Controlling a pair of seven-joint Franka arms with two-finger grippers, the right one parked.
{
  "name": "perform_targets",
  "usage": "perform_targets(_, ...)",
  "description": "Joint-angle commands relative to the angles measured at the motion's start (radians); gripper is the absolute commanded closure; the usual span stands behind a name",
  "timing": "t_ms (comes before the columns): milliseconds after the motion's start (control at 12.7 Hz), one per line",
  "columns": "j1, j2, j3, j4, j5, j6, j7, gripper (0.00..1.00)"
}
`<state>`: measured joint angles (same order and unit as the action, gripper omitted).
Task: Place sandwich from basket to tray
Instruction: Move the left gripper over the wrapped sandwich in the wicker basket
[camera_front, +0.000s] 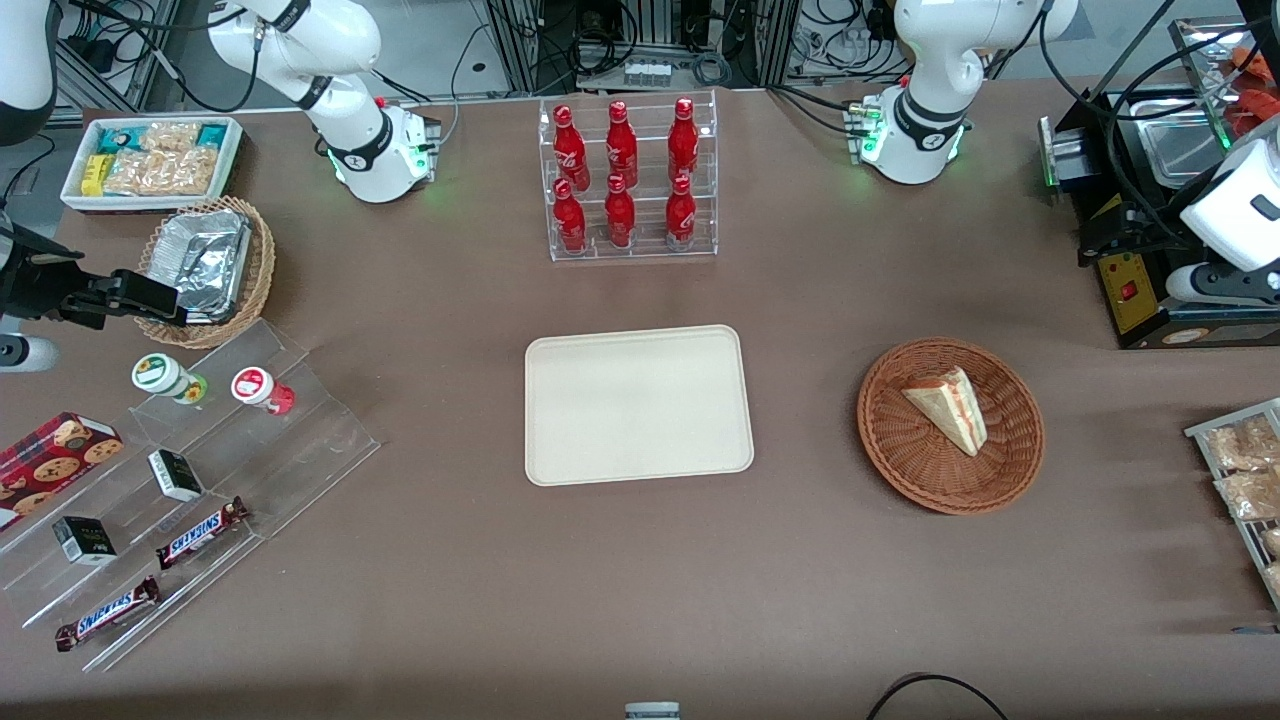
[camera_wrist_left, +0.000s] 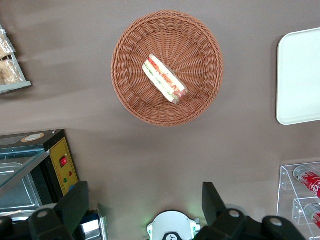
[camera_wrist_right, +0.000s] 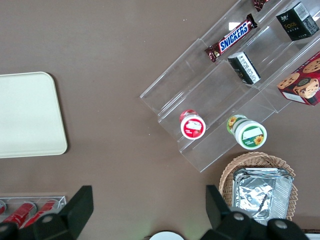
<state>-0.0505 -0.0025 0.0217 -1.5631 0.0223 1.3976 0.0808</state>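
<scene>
The sandwich (camera_front: 950, 408) (camera_wrist_left: 164, 80), a pale wedge with red and green filling, lies on its side in the round reddish-brown wicker basket (camera_front: 900, 445) (camera_wrist_left: 131, 60). The cream tray (camera_front: 640, 405) (camera_wrist_left: 300, 75) lies flat and bare at the table's middle, beside the basket toward the parked arm's end. My left gripper (camera_wrist_left: 144, 202) hangs high above the table, farther from the front camera than the basket and well apart from it. Its fingers (camera_wrist_left: 75, 205) are spread wide, open, with nothing between them.
A clear rack of red bottles (camera_front: 630, 180) stands farther from the front camera than the tray. A black machine with a yellow panel (camera_front: 1130, 290) and a wire rack of snack bags (camera_front: 1240, 480) flank the basket at the working arm's end. A stepped acrylic shelf (camera_front: 200, 480) lies toward the parked arm's end.
</scene>
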Motion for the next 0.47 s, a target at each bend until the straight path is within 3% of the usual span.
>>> perform_targets(0,-0.022,-0.011,-0.009,-0.011,-0.001,0.009,-0.053,0.00)
perform_targets(395,-0.022,0.009,-0.020,-0.047,-0.004,0.056,-0.087,0.00)
